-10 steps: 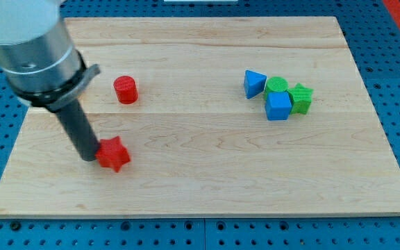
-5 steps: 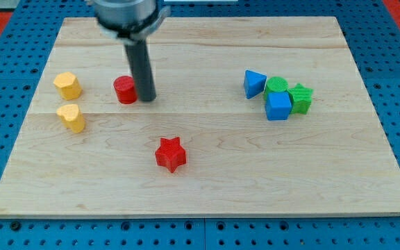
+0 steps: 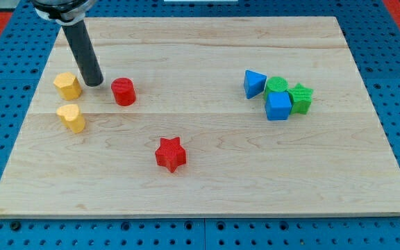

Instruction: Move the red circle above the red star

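Tip down at upper left, between a yellow block and the red circle.

Rod end effector, bare and with nothing to grasp or hold, came down from the frame's top-left with my tip set on the wooden surface. Stood just right of the upper yellow block, close but possibly not touching, and a short gap left of the red circle. Lower yellow block lay just below the first, apart from the tip. Red star sat lower and to the right of the red circle, near the frame's centre-bottom, well apart from it. Over at the right, a tight cluster: blue triangle, green circle, blue cube and green star, packed touching or nearly so.
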